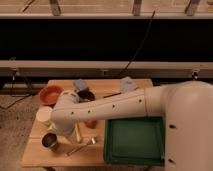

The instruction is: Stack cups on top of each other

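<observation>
A cream-white cup stands upright at the table's left edge. In front of it, near the front left corner, stands a dark shiny metal cup. My white arm reaches in from the right and bends down between the two. The gripper hangs at its end, just right of both cups and low over the table. It is open, mostly hidden by the wrist, and I see nothing in it. Neither cup is stacked on the other.
An orange bowl and a dark bowl sit at the back left. A green tray fills the front right. A red-orange fruit, a yellow object and a spoon lie beside the wrist.
</observation>
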